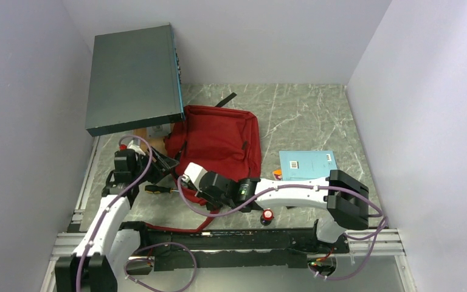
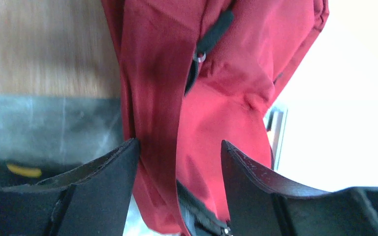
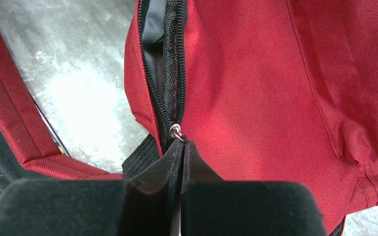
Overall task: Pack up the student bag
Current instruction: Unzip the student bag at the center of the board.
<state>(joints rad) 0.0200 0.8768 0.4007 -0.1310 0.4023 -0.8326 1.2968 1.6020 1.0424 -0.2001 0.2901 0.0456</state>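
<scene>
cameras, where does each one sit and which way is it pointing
Top external: above and behind the arm bases, looking down at the table; left arm and right arm show, meeting at the student bag.
Left wrist: on the left arm, looking along the left gripper, whose fingers are open around a bag fold.
Right wrist: on the right arm, looking along the right gripper, shut on the zip pull.
Shared: all see the red bag.

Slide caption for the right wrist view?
Right gripper shut on the metal zip pull of the dark red fabric backpack, zip partly open.
</scene>
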